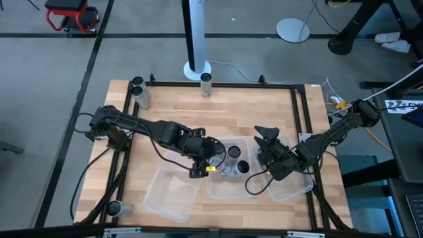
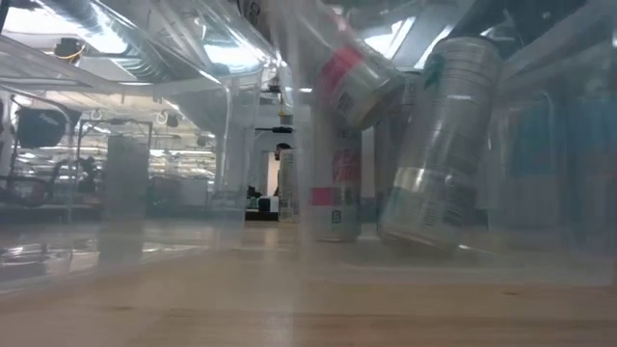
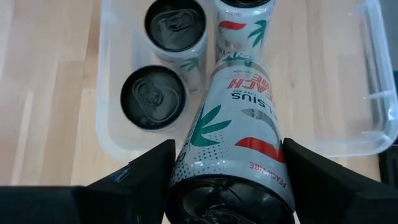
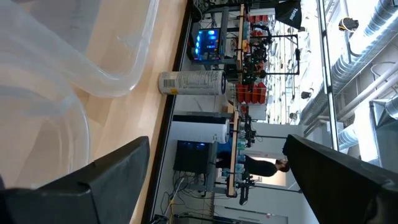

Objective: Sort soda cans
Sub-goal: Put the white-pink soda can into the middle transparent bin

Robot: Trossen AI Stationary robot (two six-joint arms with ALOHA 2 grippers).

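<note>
My left gripper [image 1: 206,165] is shut on a white soda can [image 3: 233,124] with red and green print, held tilted over the middle clear bin [image 1: 231,188]. Below it in that bin stand upright soda cans, two of them with dark tops [image 3: 176,25] [image 3: 152,96]. In the low view the held can [image 2: 359,79] slants above an upright one [image 2: 334,198]. My right gripper [image 1: 268,140] hangs open between the middle bin and the right bin [image 1: 301,188], with nothing between its fingers [image 4: 106,180]. My left gripper pinches the can's round sides [image 3: 186,165] between its two fingers, near the dark-lidded end [image 3: 230,202] that faces the wrist. The fingers slant down from the table's left. The can is lifted and tilted, its other end pointing down into the bin over the standing cans.
An empty clear bin [image 1: 173,192] lies at the near left. Two cans stand at the table's far left corner [image 1: 140,96], and single cans at its far edge [image 1: 206,84] and near left corner [image 1: 115,208]. A black frame [image 1: 301,106] runs around the wooden table.
</note>
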